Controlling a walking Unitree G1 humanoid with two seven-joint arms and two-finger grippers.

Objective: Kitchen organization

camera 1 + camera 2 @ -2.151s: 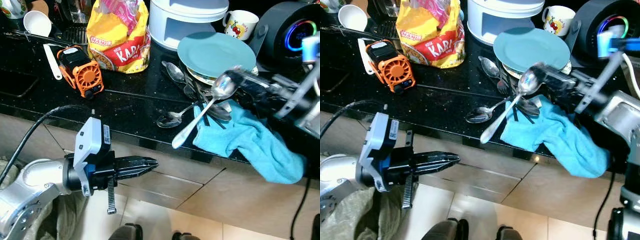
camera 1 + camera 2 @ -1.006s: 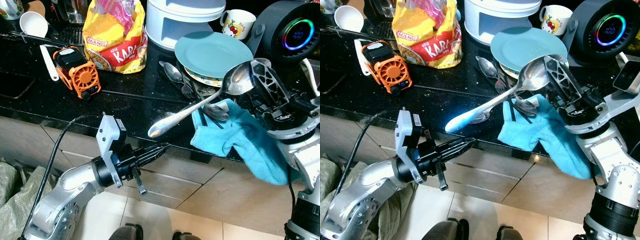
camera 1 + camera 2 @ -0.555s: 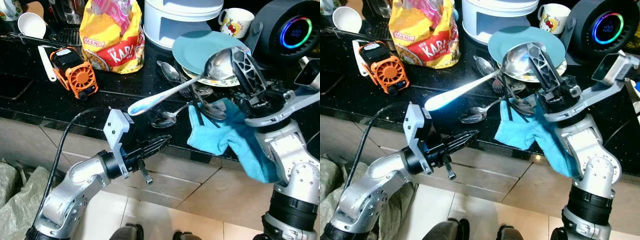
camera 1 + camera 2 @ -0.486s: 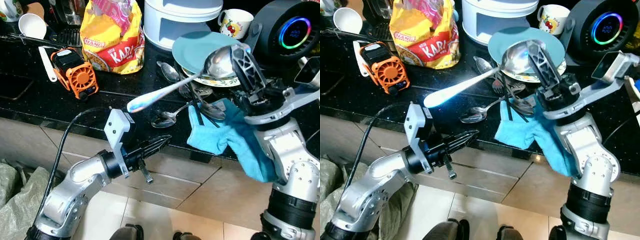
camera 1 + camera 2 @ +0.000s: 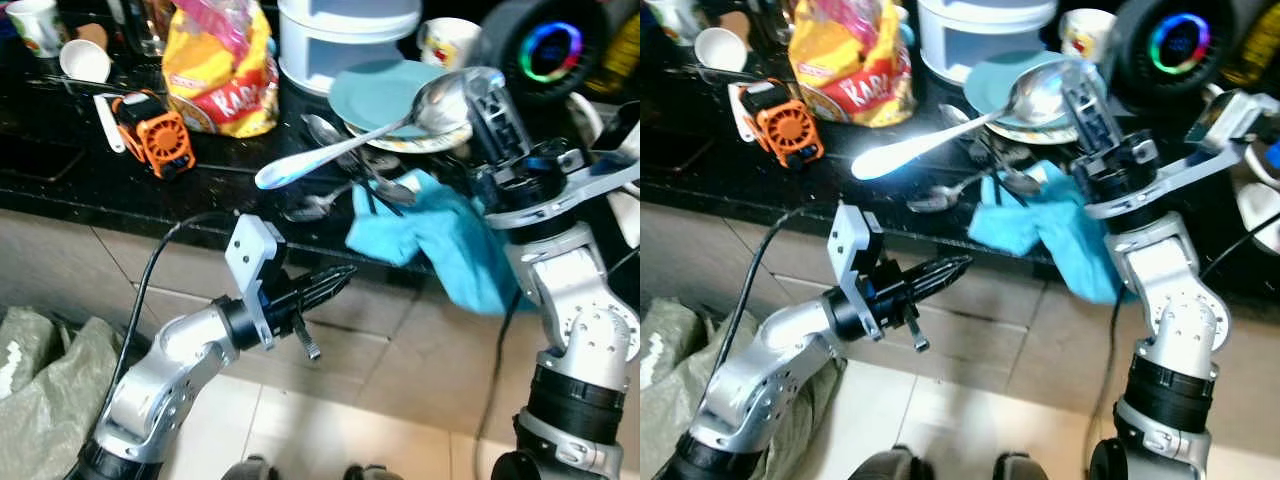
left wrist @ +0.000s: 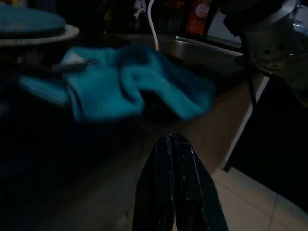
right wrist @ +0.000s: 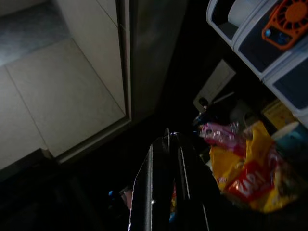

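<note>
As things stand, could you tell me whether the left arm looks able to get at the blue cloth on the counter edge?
Probably yes. The left gripper hangs shut just in front of the counter edge, and the blue cloth drapes over that edge nearby with nothing between them; it would need to open first.

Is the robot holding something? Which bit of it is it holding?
Yes. The right gripper holds a big metal spoon by its bowl end, with the handle sticking out over the counter. The left gripper is shut and holds nothing.
</note>
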